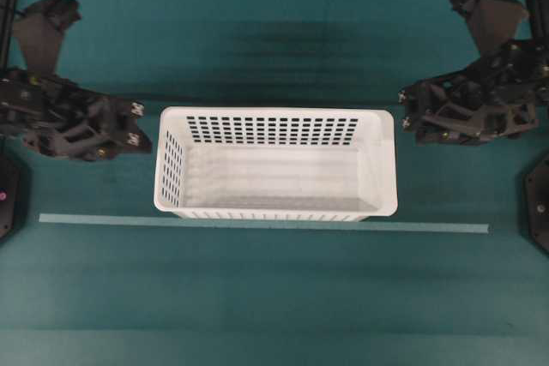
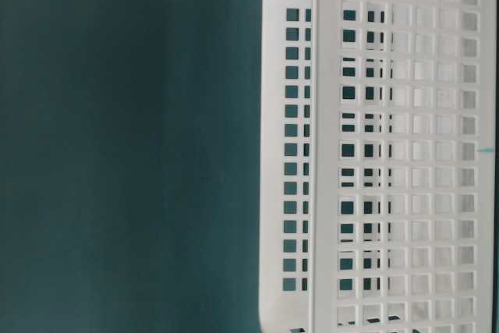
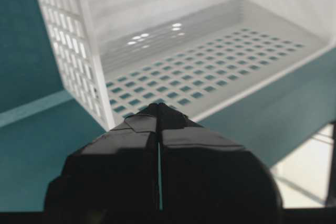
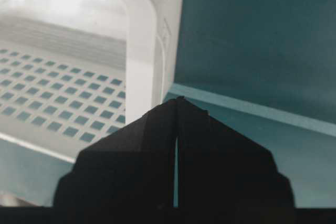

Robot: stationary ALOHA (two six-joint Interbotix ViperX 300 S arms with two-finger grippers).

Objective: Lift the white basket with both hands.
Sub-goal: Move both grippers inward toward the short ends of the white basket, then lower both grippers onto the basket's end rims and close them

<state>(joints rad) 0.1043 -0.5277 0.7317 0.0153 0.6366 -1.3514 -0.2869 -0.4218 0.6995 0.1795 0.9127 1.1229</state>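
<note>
At the middle of the teal table (image 1: 274, 297), the white basket (image 1: 275, 163) sat upright and empty, its long sides running across our overhead view, just behind a pale strip of tape (image 1: 263, 224) laid along the surface. We saw rows of small slot holes in its far wall and in the short wall at our left, and a solid floor inside. Our left gripper (image 1: 135, 124) hovered just beside the basket's left end, apart from the rim, and its wrist camera showed the two fingers (image 3: 126, 145) pressed together with only a hairline seam between them, clenched on nothing. Our right gripper (image 1: 401, 109) waited just off the opposite end, likewise clear of the plastic; its fingers (image 4: 152, 129) too were closed tip to tip and empty, pointing toward the basket's rounded corner. From table level, the basket's perforated wall filled the right side of the frame against the plain teal backdrop.
</note>
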